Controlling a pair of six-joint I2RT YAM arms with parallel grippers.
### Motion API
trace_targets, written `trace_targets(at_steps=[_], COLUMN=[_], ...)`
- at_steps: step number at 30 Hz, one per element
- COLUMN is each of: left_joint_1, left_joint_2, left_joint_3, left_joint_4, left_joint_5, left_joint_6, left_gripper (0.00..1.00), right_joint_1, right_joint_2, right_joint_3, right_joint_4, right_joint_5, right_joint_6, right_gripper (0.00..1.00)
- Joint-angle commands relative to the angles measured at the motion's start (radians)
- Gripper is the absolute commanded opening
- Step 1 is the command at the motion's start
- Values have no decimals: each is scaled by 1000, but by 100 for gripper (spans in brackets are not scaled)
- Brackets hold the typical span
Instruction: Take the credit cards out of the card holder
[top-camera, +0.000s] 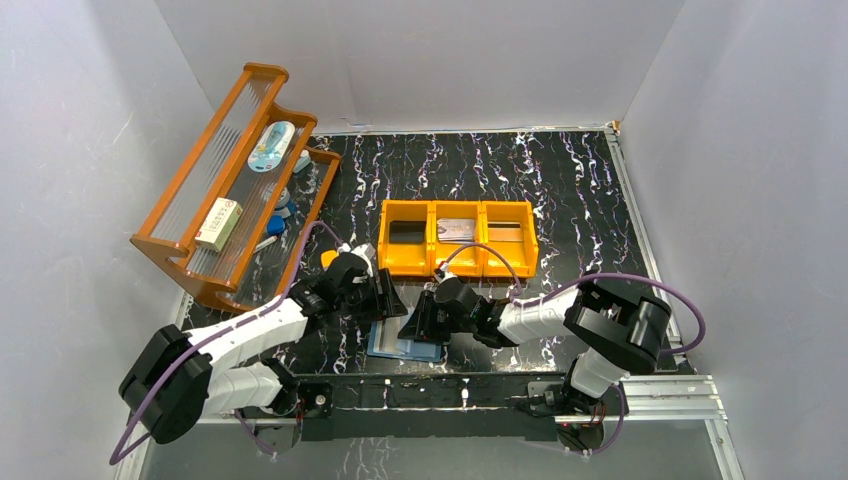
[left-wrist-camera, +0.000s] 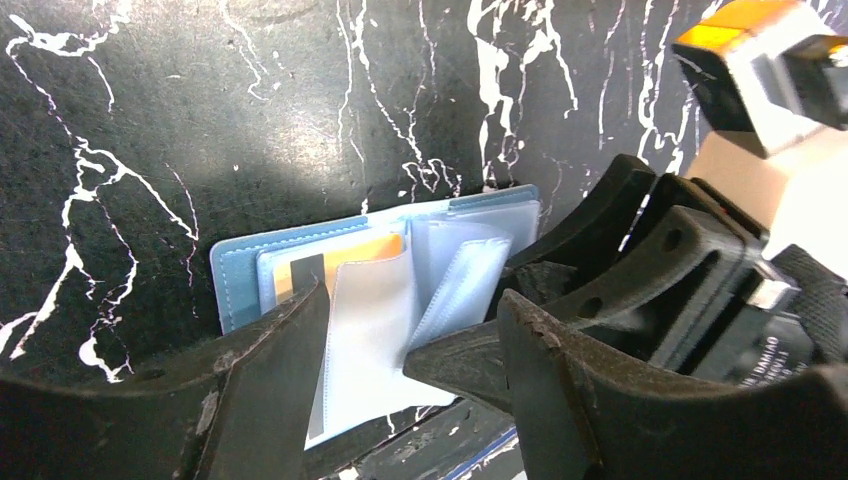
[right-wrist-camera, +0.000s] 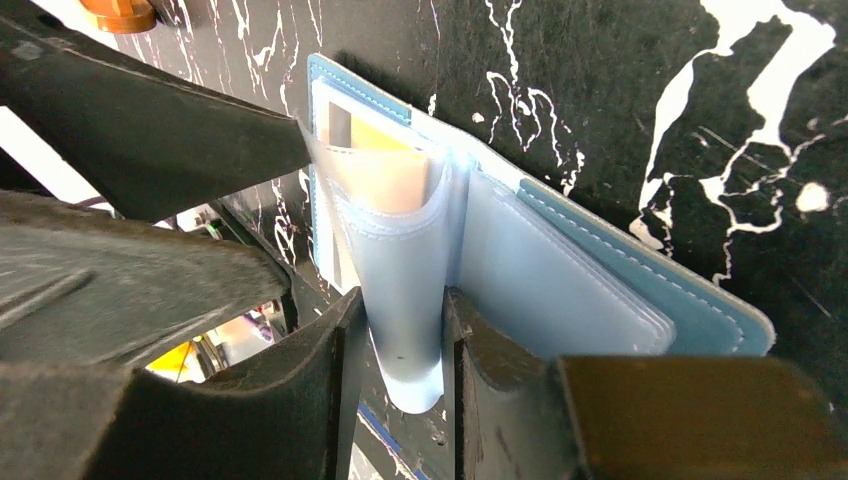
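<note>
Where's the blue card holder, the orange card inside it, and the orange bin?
card holder (left-wrist-camera: 235, 285), left wrist view, on its blue left cover edge.
orange card (left-wrist-camera: 365, 250), left wrist view, on the part showing in the pocket.
orange bin (top-camera: 400, 260), top external view, on its front wall.

We hold our white-and-black jointed left arm (top-camera: 255, 328) and right arm (top-camera: 535, 315) low and angled inward, wrists nearly meeting, the black two-finger left gripper (left-wrist-camera: 410, 300) with jaws spread wide, the black right gripper (right-wrist-camera: 402, 305) pinched onto a clear leaf of the teal-blue bifold card holder (right-wrist-camera: 620, 290).
</note>
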Motion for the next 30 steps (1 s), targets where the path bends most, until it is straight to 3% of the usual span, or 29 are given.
trace_targets(at_steps=[1, 8, 16, 23, 30], left_joint_1=[4, 4, 4, 4, 4], left_joint_2=[37, 57, 60, 98, 134], left_joint_3=[22, -3, -8, 29, 62], left_joint_4=[8, 5, 8, 50, 85], left_joint_5=[40, 70, 92, 201, 308], left_joint_6=[26, 26, 25, 64, 80], left_gripper=[60, 53, 46, 42, 39], right_joint_1=[12, 11, 11, 11, 11], right_joint_2=[18, 22, -46, -105, -184], right_joint_3=[-11, -10, -9, -9, -21], right_joint_4=[-61, -42, -4, -28, -58], right_joint_5=[-1, -15, -28, -15, 12], right_joint_6=[-24, -15, -13, -27, -32], right_gripper=[41, 43, 59, 71, 74])
